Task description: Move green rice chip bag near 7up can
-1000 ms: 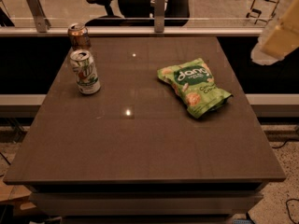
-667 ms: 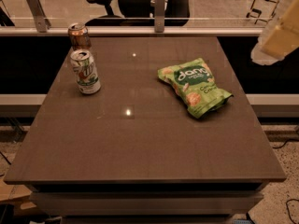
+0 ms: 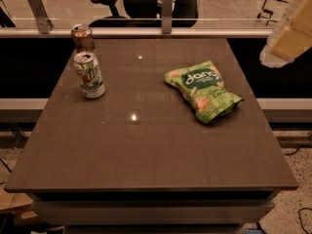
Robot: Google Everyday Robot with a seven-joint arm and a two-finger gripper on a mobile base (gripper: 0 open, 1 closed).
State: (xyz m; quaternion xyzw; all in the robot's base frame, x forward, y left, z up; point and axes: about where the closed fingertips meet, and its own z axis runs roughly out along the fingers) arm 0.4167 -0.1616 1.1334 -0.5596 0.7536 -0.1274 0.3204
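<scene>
The green rice chip bag (image 3: pixel 202 90) lies flat on the brown table (image 3: pixel 146 150), right of centre. The 7up can (image 3: pixel 89 75) stands upright at the table's left side, well apart from the bag. My gripper (image 3: pixel 287 35) shows as a pale, blurred shape at the upper right edge of the view, above and to the right of the bag, touching nothing.
A copper-brown can (image 3: pixel 83 37) stands just behind the 7up can near the back left corner. A metal rail (image 3: pixel 156 32) with glass panels runs along the table's far edge. Office chairs (image 3: pixel 141 1) stand beyond it.
</scene>
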